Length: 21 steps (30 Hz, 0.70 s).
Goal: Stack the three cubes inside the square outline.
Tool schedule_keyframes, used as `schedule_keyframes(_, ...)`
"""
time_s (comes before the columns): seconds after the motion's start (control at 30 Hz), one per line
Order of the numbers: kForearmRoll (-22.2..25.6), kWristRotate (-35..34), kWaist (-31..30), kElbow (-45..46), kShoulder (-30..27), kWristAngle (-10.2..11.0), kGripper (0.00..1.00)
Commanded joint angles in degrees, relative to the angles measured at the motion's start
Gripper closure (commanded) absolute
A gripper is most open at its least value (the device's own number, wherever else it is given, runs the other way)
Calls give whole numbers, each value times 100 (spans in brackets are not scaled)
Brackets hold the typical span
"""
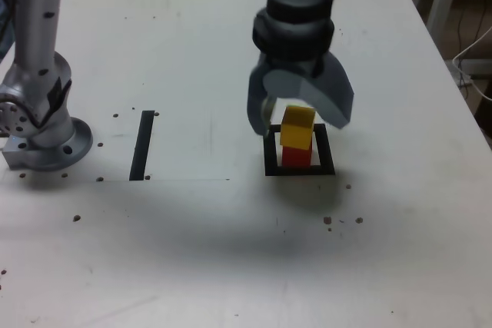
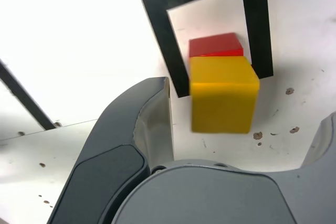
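Observation:
The yellow cube [image 1: 297,127] [image 2: 223,95] sits on top of the red cube [image 1: 296,157] [image 2: 215,45], turned slightly relative to it. Both stand inside the square outline [image 1: 270,160] [image 2: 164,35], a black frame with a white centre. My gripper [image 1: 298,122] [image 2: 245,106] hangs over the stack, open. Its fingers [image 2: 152,114] flank the yellow cube, with a visible gap on each side. The green cube is out of view.
A straight black strip [image 1: 142,144] [image 2: 21,95] lies on the white table at the exterior view's left of the outline. The arm's metal base [image 1: 46,140] stands at the far left. Small dark specks [image 1: 342,220] dot the table in front of the outline.

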Motion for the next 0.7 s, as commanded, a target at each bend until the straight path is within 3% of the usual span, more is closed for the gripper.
schedule_keyframes(0.0,70,-59,39,-14,-189,92,0)
schedule_keyframes(0.1,173,-32,212,-42,-375,135,0)
schedule_keyframes(0.4,730,429,1136,-318,-458,-65,0)
schedule_keyframes(0.67,697,479,1691,-597,-214,-41,0)
